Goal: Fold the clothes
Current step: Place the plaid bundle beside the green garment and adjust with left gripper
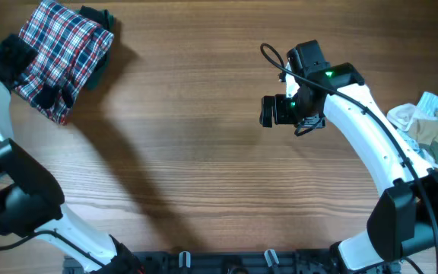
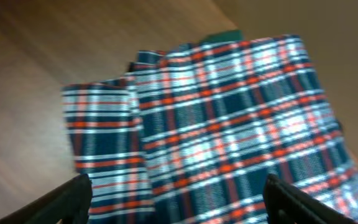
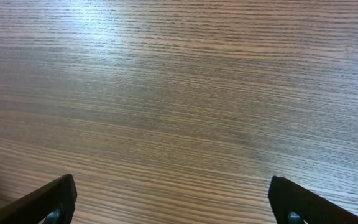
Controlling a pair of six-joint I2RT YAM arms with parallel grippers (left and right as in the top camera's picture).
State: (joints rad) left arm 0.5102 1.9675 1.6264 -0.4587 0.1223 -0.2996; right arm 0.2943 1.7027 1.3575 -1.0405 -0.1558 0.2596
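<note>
The plaid garment [image 1: 59,49] lies folded in a compact bundle at the far left corner of the tabletop [image 1: 204,167]. The left gripper [image 2: 179,199] hangs over it, jaws wide and holding nothing. The right gripper [image 3: 173,202] hangs over bare wood right of centre, jaws wide and empty, near a pale clothing pile [image 1: 432,129] at the right edge.

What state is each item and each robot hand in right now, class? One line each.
plaid garment, folded, lying at the far left.
dark green cloth, partly under the plaid garment.
pale clothes pile, crumpled, unfolded, at the right edge.
left hand, open, above the plaid garment.
right hand, open, empty.
</note>
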